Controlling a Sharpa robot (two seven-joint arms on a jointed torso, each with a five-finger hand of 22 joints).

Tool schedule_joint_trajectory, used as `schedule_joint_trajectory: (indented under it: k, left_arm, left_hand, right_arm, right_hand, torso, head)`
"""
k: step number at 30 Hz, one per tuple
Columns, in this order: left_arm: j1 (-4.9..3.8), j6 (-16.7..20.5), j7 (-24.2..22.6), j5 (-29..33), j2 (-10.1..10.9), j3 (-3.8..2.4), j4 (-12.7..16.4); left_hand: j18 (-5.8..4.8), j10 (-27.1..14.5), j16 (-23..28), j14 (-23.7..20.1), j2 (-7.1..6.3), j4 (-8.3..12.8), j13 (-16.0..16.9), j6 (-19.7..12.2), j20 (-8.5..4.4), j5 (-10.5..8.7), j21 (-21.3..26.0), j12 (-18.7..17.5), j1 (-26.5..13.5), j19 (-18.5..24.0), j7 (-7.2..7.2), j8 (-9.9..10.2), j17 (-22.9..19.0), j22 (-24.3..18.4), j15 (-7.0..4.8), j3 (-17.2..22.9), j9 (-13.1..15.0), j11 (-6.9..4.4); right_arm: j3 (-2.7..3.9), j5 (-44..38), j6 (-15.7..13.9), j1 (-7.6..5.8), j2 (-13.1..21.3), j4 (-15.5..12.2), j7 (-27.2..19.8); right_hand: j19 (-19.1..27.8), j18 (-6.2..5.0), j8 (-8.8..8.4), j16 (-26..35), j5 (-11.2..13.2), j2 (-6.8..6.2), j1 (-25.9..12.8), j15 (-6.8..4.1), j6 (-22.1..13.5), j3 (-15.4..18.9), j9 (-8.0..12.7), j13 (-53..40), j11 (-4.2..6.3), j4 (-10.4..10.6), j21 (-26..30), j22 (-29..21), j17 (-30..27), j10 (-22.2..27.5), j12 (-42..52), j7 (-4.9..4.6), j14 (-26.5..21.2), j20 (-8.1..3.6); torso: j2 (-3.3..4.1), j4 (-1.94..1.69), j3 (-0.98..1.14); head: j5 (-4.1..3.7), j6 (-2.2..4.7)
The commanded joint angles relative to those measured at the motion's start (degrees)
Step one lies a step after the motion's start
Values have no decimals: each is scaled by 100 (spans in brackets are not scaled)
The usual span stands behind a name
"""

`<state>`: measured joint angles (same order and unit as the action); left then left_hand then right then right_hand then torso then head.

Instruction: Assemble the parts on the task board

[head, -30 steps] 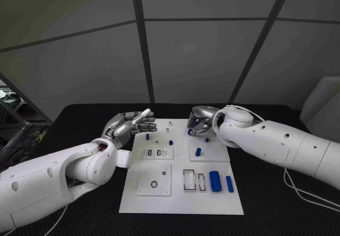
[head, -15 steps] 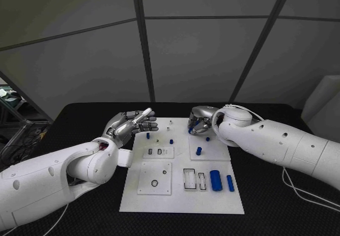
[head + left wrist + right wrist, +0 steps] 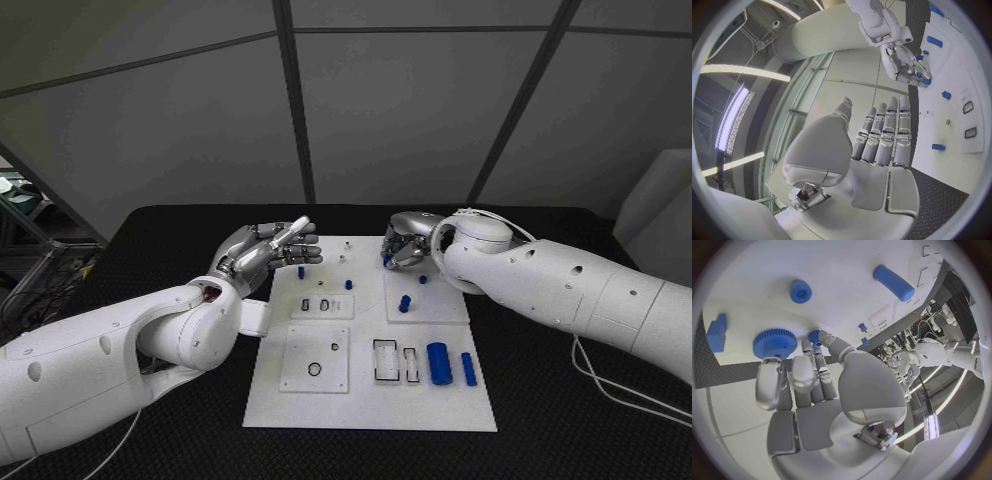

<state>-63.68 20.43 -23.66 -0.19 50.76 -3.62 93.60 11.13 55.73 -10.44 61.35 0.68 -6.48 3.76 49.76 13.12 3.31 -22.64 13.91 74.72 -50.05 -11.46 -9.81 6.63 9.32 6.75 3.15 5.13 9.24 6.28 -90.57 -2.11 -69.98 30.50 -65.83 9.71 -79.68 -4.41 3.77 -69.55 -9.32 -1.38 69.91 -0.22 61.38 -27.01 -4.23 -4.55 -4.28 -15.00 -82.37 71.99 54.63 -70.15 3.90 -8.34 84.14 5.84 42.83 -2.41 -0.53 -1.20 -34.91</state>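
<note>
Black table (image 3: 577, 420), task board (image 3: 368, 400), blue gear (image 3: 775, 343) at right hand (image 3: 408, 243) fingertips

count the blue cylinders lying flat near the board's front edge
2: a thick cylinder and a thin cylinder, side by side at the board's right. The right robot hand may hide other blue parts farther back.

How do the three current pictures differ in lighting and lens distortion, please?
Head view: dim, even light, straight edges on the task board. Left wrist view: strong fisheye bending, bright ceiling strips behind the left hand. Right wrist view: same bending, the right hand well lit above the blue gear.
</note>
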Motion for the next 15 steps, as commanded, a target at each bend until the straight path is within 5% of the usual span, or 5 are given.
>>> schedule_joint_trajectory:
  k: [1,9,15]
  left_arm:
    - [-10,-81,-23,-39,-2,-8,1]
    - [-12,-76,-18,-39,14,-8,-25]
    - [-13,-70,-23,-39,23,-8,-24]
  left_hand:
    - [-72,23,41,7,-7,0,-8,8,2,-38,-23,-32,-53,-47,-35,36,3,-9,30,-44,-8,6]
    - [-72,23,63,12,7,19,-8,17,3,-27,-22,-58,-39,-52,-38,49,4,-16,32,-51,-11,8]
    - [-71,29,71,20,-4,20,-7,24,3,-26,-22,-67,-53,-56,-39,54,6,-19,32,-70,-13,9]
  right_arm:
    - [-3,-34,-233,-6,-5,-1,-70]
    - [-1,-28,-1179,-6,114,-249,-80]
    - [0,-18,-1455,-8,57,-245,-83]
  right_hand:
    - [-41,88,11,-34,-69,81,21,-44,18,-53,-5,-18,13,-5,-46,32,10,-75,3,28,41,-8]
    - [-135,125,5,-91,-457,31,21,-61,42,-115,-6,-31,29,-51,-146,233,22,-190,-30,34,27,-32]
    - [-143,128,6,-102,-500,21,21,-62,50,-124,-7,-31,30,-59,-155,252,29,-193,-33,36,26,-32]
  torso:
    - [-4,5,-1]
    - [2,1,-1]
    - [12,-2,-9]
  head:
    - [12,-11]
    - [23,37]
    - [26,87]
